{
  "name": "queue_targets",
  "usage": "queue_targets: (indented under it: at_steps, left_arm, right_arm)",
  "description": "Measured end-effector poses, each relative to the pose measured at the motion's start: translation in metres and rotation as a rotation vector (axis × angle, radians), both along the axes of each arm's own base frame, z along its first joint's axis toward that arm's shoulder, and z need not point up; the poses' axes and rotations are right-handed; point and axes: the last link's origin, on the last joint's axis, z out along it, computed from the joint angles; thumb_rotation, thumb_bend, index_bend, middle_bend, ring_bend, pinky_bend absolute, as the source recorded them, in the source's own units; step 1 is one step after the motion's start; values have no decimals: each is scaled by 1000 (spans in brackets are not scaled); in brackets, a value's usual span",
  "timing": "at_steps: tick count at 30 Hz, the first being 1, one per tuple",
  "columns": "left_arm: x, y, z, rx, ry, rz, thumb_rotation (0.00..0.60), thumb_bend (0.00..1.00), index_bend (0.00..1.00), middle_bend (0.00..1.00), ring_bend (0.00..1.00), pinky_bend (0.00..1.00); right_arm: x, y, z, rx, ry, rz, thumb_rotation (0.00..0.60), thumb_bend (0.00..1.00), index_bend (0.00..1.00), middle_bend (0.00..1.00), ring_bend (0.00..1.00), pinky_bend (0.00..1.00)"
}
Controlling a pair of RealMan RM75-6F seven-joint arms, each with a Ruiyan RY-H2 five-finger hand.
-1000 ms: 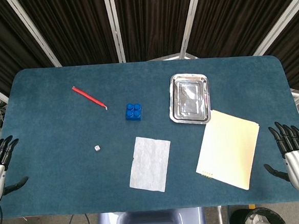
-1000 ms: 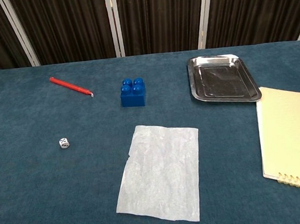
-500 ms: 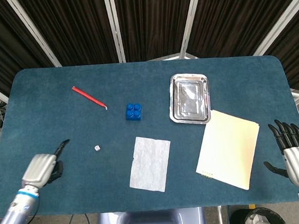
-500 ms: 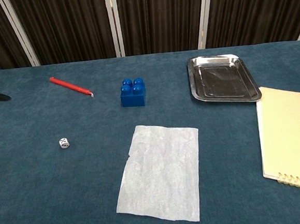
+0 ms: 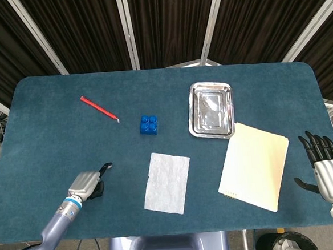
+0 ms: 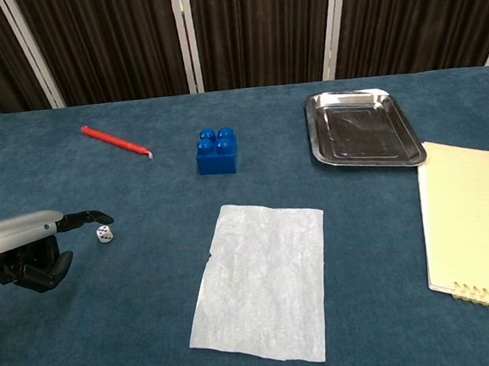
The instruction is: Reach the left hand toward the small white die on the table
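Observation:
The small white die lies on the blue table cloth, left of centre. My left hand hovers just left of it, with one finger stretched out and the rest curled under, holding nothing. That fingertip sits directly over the die, close above it; contact cannot be told. In the head view the left hand reaches in from the near left edge and its fingertip hides the die. My right hand rests off the table's right edge, fingers spread and empty.
A red pen lies at the far left. A blue brick stands near the middle. A white paper sheet lies right of the die. A metal tray and a yellow notebook occupy the right side.
My left hand has swung in from the table's left edge and moved right, bringing its outstretched fingertip over the die. The right hand has barely moved.

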Motion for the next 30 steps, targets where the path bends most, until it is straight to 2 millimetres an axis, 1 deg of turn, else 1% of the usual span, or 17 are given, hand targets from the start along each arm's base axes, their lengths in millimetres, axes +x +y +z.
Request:
queue_targets:
  at_steps: [9, 17, 30]
  left_arm:
    - [-3, -2, 0, 45, -15, 2, 600, 864, 0, 1000, 975, 1000]
    - [-15, -10, -2, 5, -22, 52, 600, 865, 0, 1000, 975, 1000]
    - [-22, -10, -1, 8, -19, 70, 600, 865, 0, 1000, 974, 1000]
  right_arm:
    - [-3, -1, -1, 2, 5, -12, 600, 0, 0, 0, 0, 0]
    - [-2, -1, -2, 4, 7, -10, 600, 0, 0, 0, 0, 0]
    - [-3, -3, -2, 5, 7, -13, 600, 0, 0, 0, 0, 0]
